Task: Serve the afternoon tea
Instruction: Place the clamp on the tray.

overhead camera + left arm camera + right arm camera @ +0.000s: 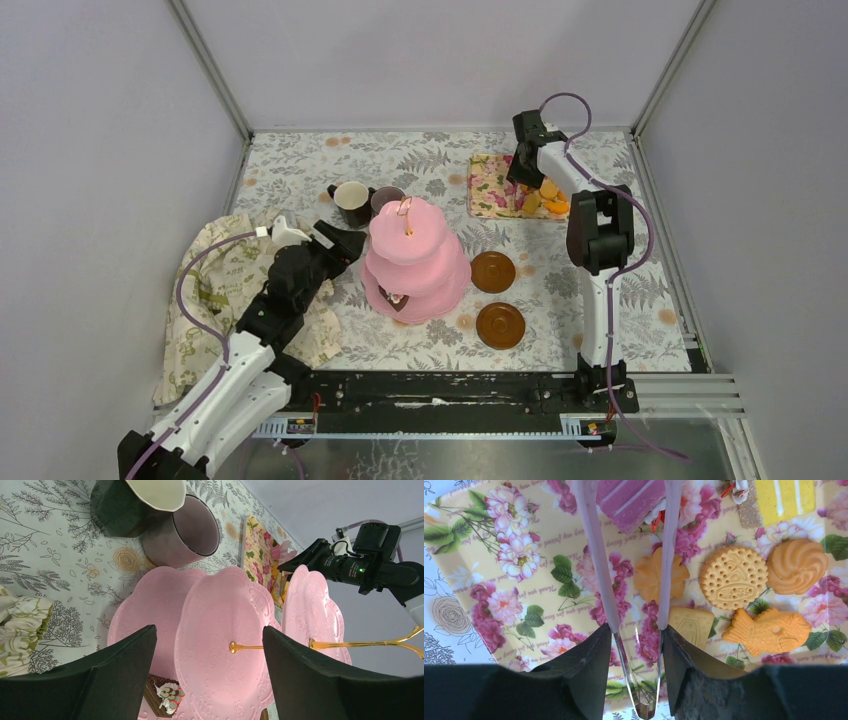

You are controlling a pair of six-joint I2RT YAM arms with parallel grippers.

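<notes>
Sweets (pixel 733 577) lie on the floral tray (pixel 549 530) at the far right of the surface (pixel 300 160). One of them, a pink slice (pixel 631 500), is the piece the next move depends on. It sits straight ahead of the right hand (pixel 636 650), at the far end of the tongs (pixel 597 560) that this hand has clamped between its half-closed fingers. The two tong arms run away from the hand, almost parallel, and pass either side of the slice. The left arm crosses its edge and the right arm stands at its corner. The top of the wrist view cuts off the tips, so I cannot tell whether the slice is pinched or only straddled. Its stripes run slantwise to the tongs, so a squeeze would probably catch it across a corner rather than square on. The biscuits lie to the right of the tongs, except one that shows partly between the arms, and are not touched.

The stand (pixel 415 262) is left of the tray and nearer the robot, with bare surface between them, so the slice would have to travel that way. One dark sweet (pixel 162 695) sits on its bottom tier.

The left hand (pixel 348 242) hangs just beside the stand's left side, fingers wide apart and holding nothing. The right arm is plainly nearer the tray, so it looks like the one to do the picking.
</notes>
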